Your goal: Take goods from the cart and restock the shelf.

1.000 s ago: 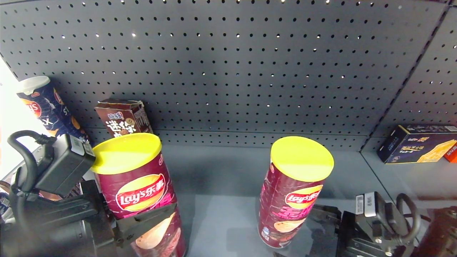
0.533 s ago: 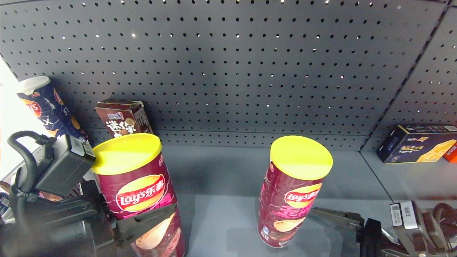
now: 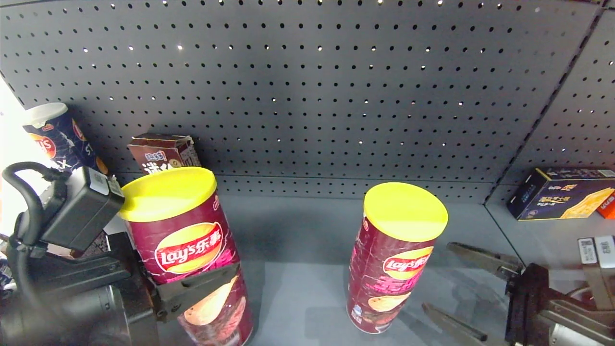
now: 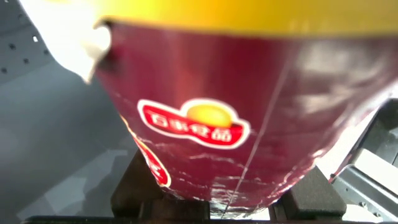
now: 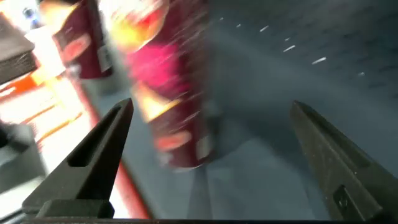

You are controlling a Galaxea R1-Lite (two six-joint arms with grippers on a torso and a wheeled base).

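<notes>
A maroon chip can with a yellow lid (image 3: 185, 250) is at the shelf's left front, with my left gripper (image 3: 192, 276) shut on its lower half. Up close, the same can (image 4: 217, 124) sits between the left gripper's (image 4: 227, 199) pads. A second, matching can (image 3: 396, 259) stands upright on the shelf floor (image 3: 298, 230) at centre right. My right gripper (image 3: 437, 277) is open just to its right, apart from it. From the right wrist, that can (image 5: 168, 93) lies ahead of the spread right gripper (image 5: 211, 106), with the held can (image 5: 81, 43) farther off.
A dark blue chip can (image 3: 57, 139) stands by the pegboard back wall (image 3: 307, 96) at far left, with a brown carton (image 3: 166, 154) beside it. A dark blue box (image 3: 562, 192) lies in the neighbouring bay at right. Bare shelf floor separates the two maroon cans.
My right gripper has drawn back to the right, away from the standing can, which stays put. The left gripper has raised its can slightly.
</notes>
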